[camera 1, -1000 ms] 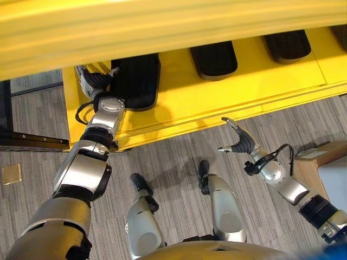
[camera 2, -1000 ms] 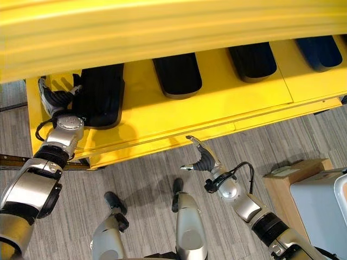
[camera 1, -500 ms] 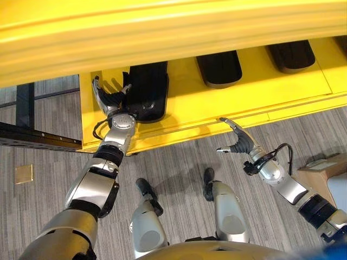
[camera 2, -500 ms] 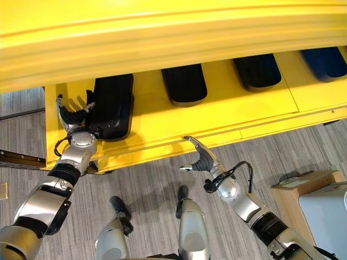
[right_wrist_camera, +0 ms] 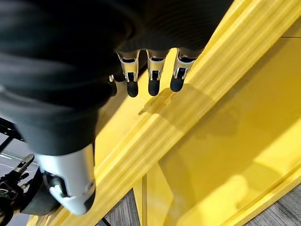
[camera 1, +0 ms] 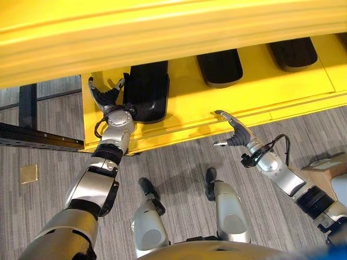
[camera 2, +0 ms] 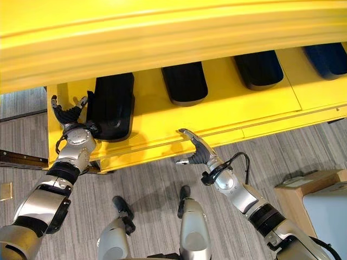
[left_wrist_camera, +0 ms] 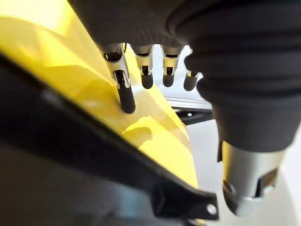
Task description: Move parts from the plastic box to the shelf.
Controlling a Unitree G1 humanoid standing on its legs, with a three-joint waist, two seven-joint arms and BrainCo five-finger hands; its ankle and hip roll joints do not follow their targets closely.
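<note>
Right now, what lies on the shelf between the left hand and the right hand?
In the right eye view, one black part beside the left hand, then bare yellow shelf up to the right hand.

Yellow shelf [camera 1: 255,92], black parts [camera 1: 146,89], grey striped floor [camera 1: 179,162]

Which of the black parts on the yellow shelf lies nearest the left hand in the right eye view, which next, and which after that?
From the left hand, open at the shelf's left end:
1. Leftmost black part, right beside the hand.
2. Second black part, mid-shelf.
3. Third black part, further right.
</note>
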